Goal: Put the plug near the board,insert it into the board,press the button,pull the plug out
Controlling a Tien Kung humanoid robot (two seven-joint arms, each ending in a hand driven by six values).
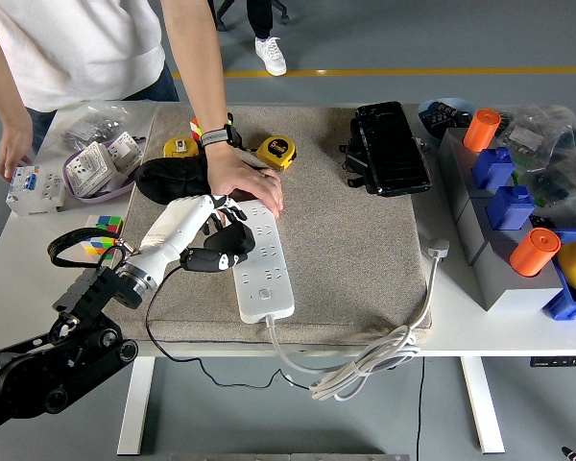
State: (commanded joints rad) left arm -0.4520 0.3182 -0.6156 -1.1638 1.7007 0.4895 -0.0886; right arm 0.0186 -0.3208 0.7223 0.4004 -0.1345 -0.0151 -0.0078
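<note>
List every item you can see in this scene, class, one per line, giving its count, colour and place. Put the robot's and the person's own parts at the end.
Power strip: one, white, on the grey mat, its cable coiled over the table's near edge.
Plug: one, white, at the mat's right edge.
Tape measures: two, yellow, far left of the mat.
Black case: one, far side of the mat.
Puzzle cubes: two, multicoloured, one left of the mat, one by the person's wrist.
Grey block: one, at right, with blue and orange parts.
Left hand: one, black and white, holding a dark plug at the strip's left edge.
Person's hands: two, one pressing down the strip's far end, the other at the table's left edge.
Right hand: not in view.
</note>
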